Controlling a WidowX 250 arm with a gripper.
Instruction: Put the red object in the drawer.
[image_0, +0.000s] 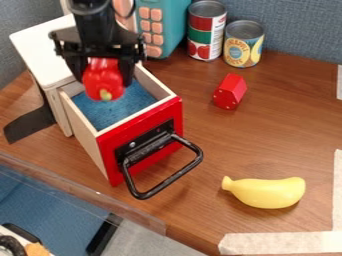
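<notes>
Arm (95, 17) enters at the top, left of centre, and hangs upright. Gripper (104, 84) points down over the open drawer (175, 111), its fingers closed on either side of the red object (101, 75). Object is held above the drawer's blue floor, its pale stem end facing near and down.

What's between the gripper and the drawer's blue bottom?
The red pepper, held in the gripper over the open drawer. Camera view shows it.
</notes>
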